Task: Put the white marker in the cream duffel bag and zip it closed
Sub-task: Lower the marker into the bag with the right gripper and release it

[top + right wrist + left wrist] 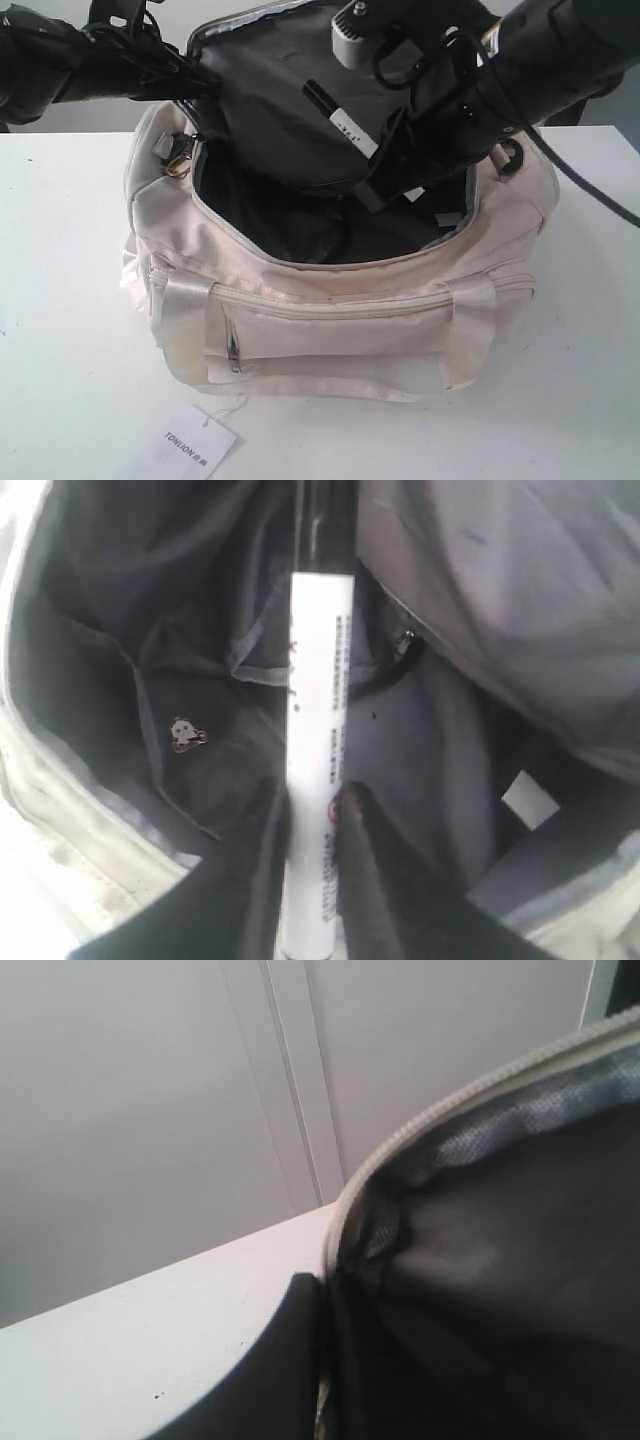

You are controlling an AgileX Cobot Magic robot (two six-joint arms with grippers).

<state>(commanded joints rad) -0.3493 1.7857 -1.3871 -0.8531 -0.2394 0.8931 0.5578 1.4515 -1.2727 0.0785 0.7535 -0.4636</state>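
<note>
We saw the cream duffel bag (350, 320) sitting on the white desk (70, 300), with its zipper undone and its flap raised at 12 o'clock. The right claw (315, 805) was clamped on the white marker (317, 710), a finger pressing each side of the barrel. The marker hung over the bag's open mouth, above the dark grey lining (150, 630), with its black end toward 11 o'clock in the exterior view. The left claw (205, 88) met the flap's edge at 10 o'clock; it was shut. A paper tag (200, 440) lay at 7 o'clock.
</note>
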